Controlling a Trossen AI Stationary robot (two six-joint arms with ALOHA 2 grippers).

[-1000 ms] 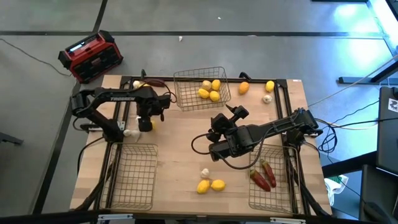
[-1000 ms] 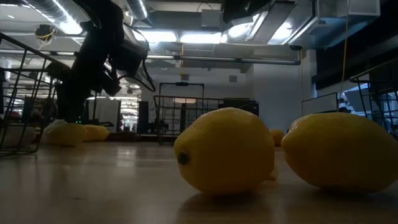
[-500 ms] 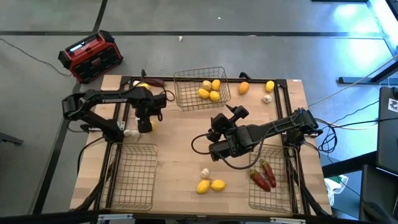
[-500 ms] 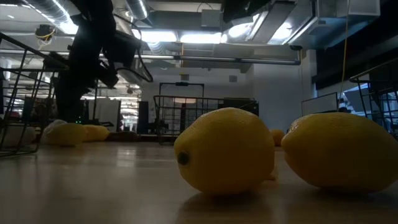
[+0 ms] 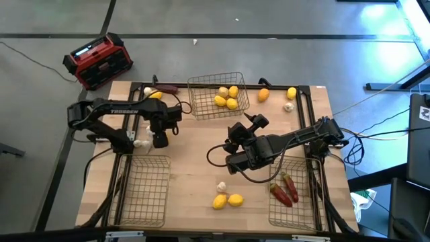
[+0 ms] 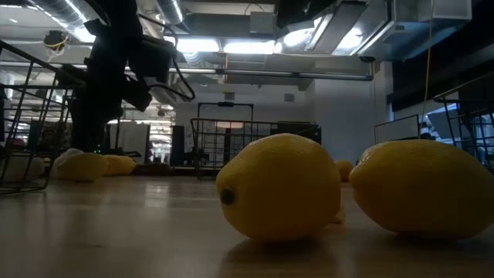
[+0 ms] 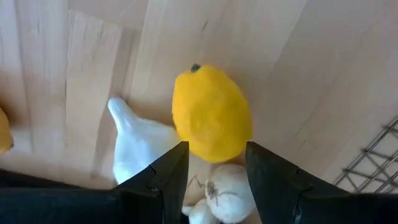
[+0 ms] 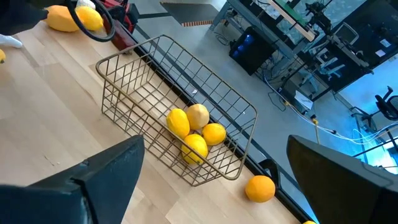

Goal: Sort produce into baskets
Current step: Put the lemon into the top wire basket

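My left gripper (image 7: 214, 171) points down, open, at the table's left, just above a yellow lemon (image 7: 211, 115) and two white garlic bulbs (image 7: 138, 152) (image 7: 227, 194) lying on the wood. One bulb shows between its fingertips. In the high view the left gripper (image 5: 160, 139) covers the lemon. My right gripper (image 5: 246, 129) hangs wide open over the table's middle, facing the far basket (image 5: 216, 95), which holds several lemons (image 8: 189, 134). The near-right basket (image 5: 292, 195) holds red chilis (image 5: 285, 189). Nothing lies in the near-left basket (image 5: 142, 191).
Two lemons (image 5: 227, 200) and a garlic (image 5: 221, 186) lie near the front edge. An orange fruit (image 5: 263, 95), a lemon (image 5: 291, 93) and a garlic (image 5: 288, 106) lie far right. A lemon (image 5: 154, 95) and a chili (image 5: 168, 88) lie far left. A red-and-black box (image 5: 101, 60) stands off the table.
My left arm's elbow has swung toward the table's left edge and its wrist has tipped steeper, so the gripper points more straight down over the lemon, which it now covers in the high view. Its finger gap looks unchanged.
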